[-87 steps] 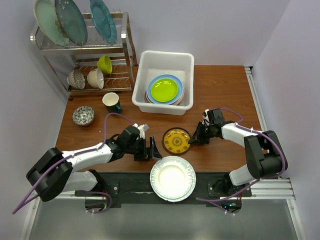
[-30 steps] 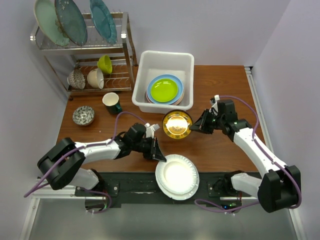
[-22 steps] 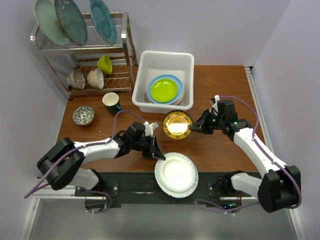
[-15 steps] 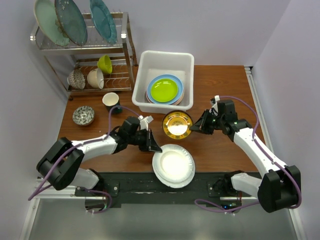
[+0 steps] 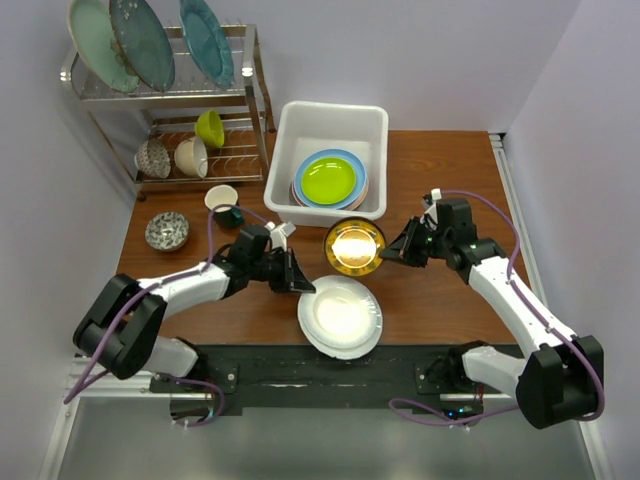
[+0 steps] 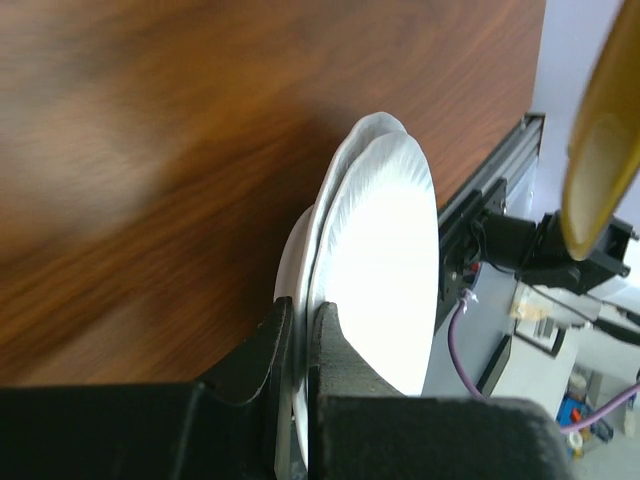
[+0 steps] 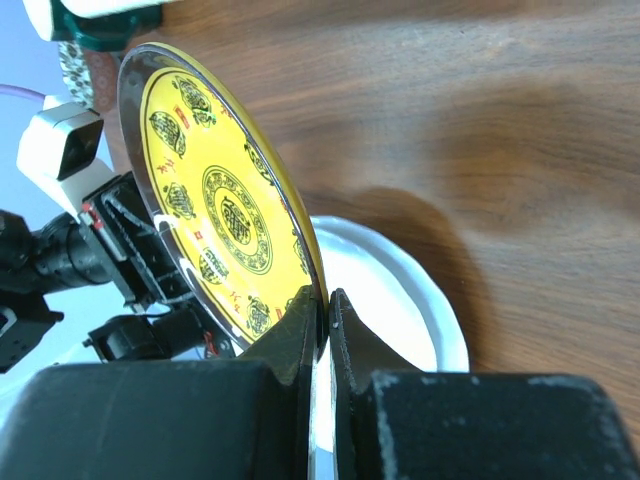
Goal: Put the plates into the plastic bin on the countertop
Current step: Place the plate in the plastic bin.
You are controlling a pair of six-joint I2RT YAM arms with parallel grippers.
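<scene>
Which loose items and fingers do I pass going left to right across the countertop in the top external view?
Patterned bowl → dark green cup → left arm's fingers → gold plate → right arm's fingers. The white fluted plate overlaps the gold plate, so it is left out.

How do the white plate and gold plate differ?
The white plate is plain with a fluted rim; the gold plate bears dark patterning. The white plate looks wider than the gold plate. The gold plate hangs nearer the plastic bin, the white plate at the countertop's near edge. Both are round, held by the rim: left fingers, right fingers.
</scene>
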